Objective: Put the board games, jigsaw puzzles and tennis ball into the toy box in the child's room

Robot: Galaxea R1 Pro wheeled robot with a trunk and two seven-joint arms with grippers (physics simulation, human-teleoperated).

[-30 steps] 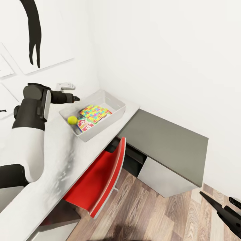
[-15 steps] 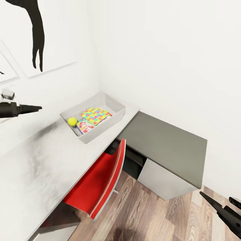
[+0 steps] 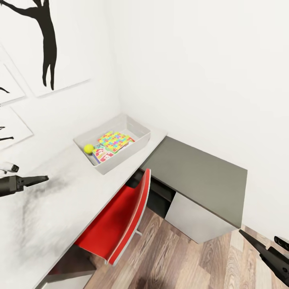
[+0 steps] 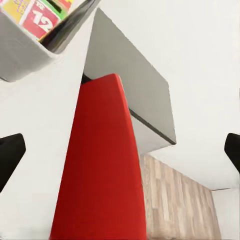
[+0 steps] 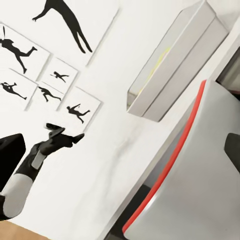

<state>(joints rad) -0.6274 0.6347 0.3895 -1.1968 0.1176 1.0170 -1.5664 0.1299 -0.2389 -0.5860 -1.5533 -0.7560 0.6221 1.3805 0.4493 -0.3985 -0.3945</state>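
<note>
The black left gripper (image 3: 38, 179) hovers over the near part of the pale grey-white table top (image 3: 68, 192), well short of the bin, and in the head view its tips look pressed to one point, yet its own wrist camera shows the two dark fingers (image 4: 10, 155) wide apart with nothing between them. The black right gripper (image 3: 261, 251) hangs low over the wood-plank floor (image 3: 180, 257), jaws spread and empty. The shallow light-grey toy box (image 3: 120, 154) sits on the table by the corner of the white walls, holding the small yellow-green tennis ball (image 3: 88, 149), a square multicoloured jigsaw puzzle (image 3: 113, 141) and, under it, a red-and-green board game box (image 3: 102, 154). The left wrist view reads a large "12" on that box. A red-backed chair (image 3: 120, 220) is tucked under the table beside the lower dark-grey section (image 3: 196, 172). The right wrist view takes in black sports-silhouette pictures (image 5: 60, 15) and the left arm stretched level over the table.
</note>
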